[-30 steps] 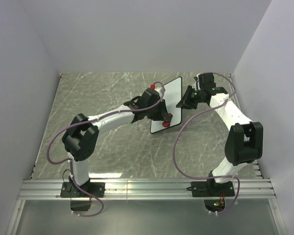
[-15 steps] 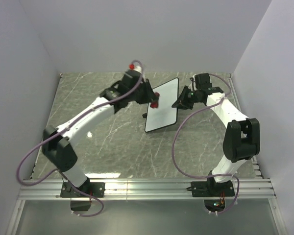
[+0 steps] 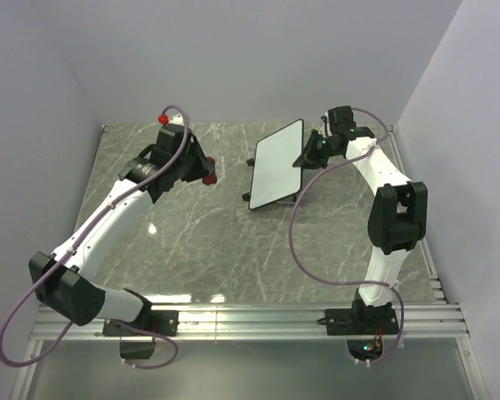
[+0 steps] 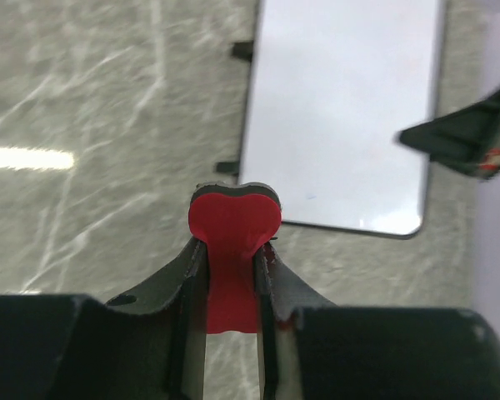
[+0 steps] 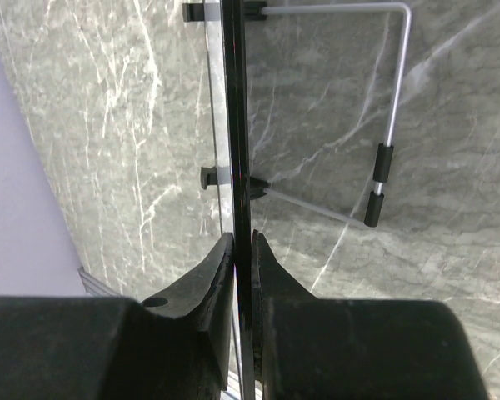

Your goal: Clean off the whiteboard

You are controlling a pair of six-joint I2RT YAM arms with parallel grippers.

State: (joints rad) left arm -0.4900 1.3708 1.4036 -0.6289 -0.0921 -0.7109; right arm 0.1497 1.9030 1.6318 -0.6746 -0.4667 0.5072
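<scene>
The left hand, clamped on the red block, sits well left of the whiteboard, facing its long edge. The right hand pinches the opposite edge.

Your left gripper has swung off the whiteboard, taking the red block with it, and now hangs well to the board's left. Your right gripper has carried the whiteboard slightly farther back.
</scene>
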